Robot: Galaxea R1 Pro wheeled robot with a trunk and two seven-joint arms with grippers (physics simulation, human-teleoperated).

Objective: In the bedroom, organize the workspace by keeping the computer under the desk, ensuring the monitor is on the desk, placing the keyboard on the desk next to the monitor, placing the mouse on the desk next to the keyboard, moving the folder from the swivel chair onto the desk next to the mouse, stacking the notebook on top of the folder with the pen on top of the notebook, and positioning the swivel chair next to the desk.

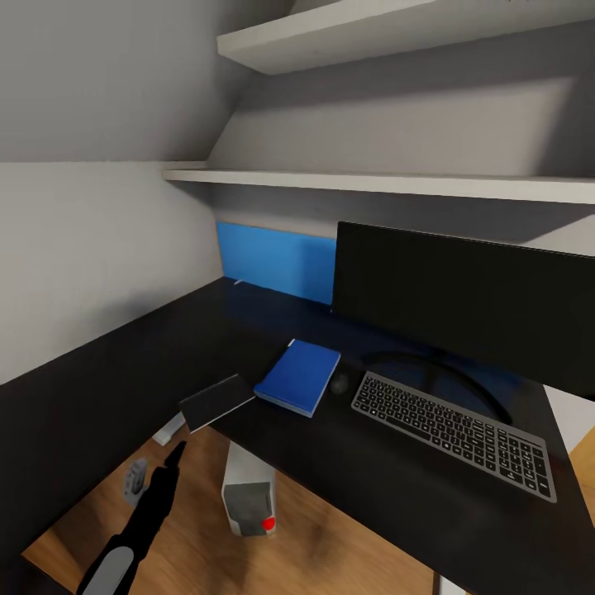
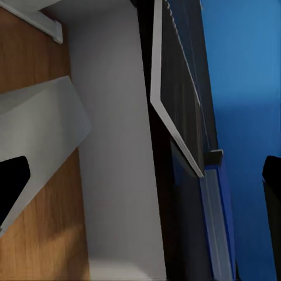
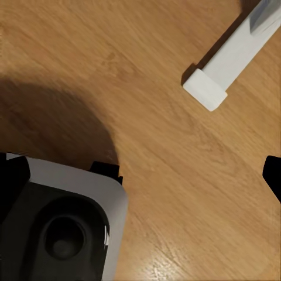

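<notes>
Head view: black desk (image 1: 273, 463) runs from lower left to right edge of frame, dark top, set into a corner w/ grey walls. Two white shelves (image 1: 380, 183) above, upper half of frame; blue panel (image 1: 273, 263) on the back wall at centre.

On desk: monitor (image 1: 463, 299) upright at right, screen dark. Keyboard (image 1: 454, 431) flat in front of it, lower right. Mouse (image 1: 340, 383) small and dark, just beside keyboard's left end. Blue folder (image 1: 298, 376) lies flat left of mouse, near centre. Dark notebook (image 1: 216, 402) sits at desk's front edge, touching folder's left side, part over the edge.

Wood floor (image 1: 190, 529) at bottom of frame; computer (image 1: 249, 497) stands on it below the desk edge, red spot on its face.

Left gripper (image 1: 176, 454) at lower left, tip just under notebook; open or closed — cannot tell.

Right wrist view: wood floor, a white leg end (image 3: 206, 88); right gripper (image 3: 140, 170) fingertips well apart at frame edges, holding nothing.
</notes>
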